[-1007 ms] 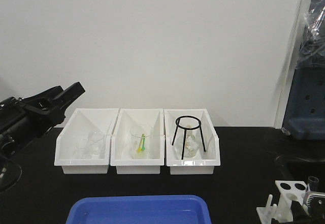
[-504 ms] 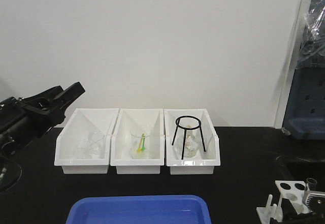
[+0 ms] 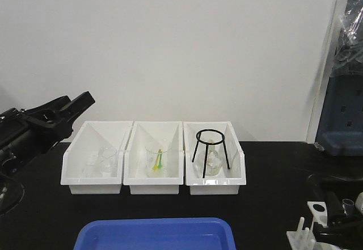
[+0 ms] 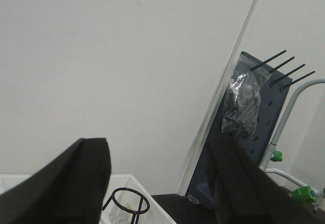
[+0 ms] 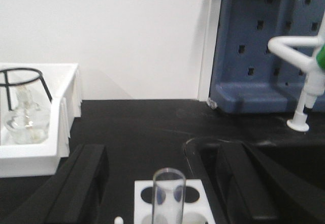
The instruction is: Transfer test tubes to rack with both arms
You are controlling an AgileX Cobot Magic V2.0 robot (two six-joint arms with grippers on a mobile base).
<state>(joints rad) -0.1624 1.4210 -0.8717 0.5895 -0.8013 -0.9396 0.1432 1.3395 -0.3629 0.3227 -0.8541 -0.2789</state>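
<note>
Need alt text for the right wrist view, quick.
A clear test tube stands upright in the white rack, between the two spread black fingers of the right gripper. Behind, on the black table, a white bin holds a flask under a wire stand.

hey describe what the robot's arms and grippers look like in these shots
Both are black. The left arm is a bulky, angular matte housing ending in a wedge-shaped left gripper. The wrist views show each gripper as two broad, flat-sided black fingers with slanted tops. A black cable loops beside the left arm. The right gripper looks alike.
</note>
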